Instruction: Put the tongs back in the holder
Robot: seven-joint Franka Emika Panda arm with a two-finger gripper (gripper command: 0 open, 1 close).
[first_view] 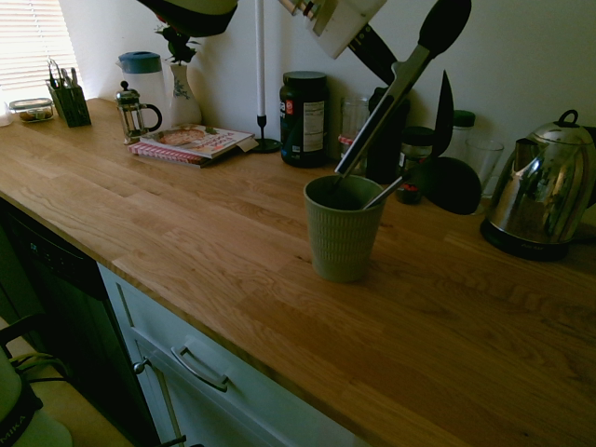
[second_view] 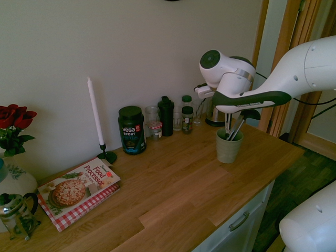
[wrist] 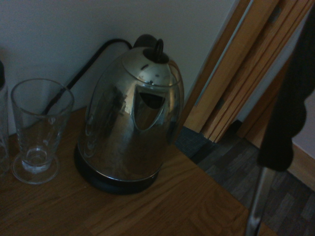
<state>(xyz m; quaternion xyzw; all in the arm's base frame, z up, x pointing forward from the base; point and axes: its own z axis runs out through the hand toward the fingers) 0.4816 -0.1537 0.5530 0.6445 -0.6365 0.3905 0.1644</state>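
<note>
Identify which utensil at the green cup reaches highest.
Tongs: their rounded black tip shows above both the black spatula blade and the black ladle in the first exterior view.

To the left of the shiny kettle (first_view: 542,191), in the first exterior view, a window with blinds (first_view: 39,47) is seen, and light is let in there. Behind the kettle a plain pale wall (first_view: 521,56) is seen, and under it a wooden counter (first_view: 214,214) is held up by a pale blue cupboard (first_view: 200,358). Past the kettle, in the wrist view, a dark grey floor (wrist: 229,162) and brown wood trim (wrist: 241,64) are shown.
</note>
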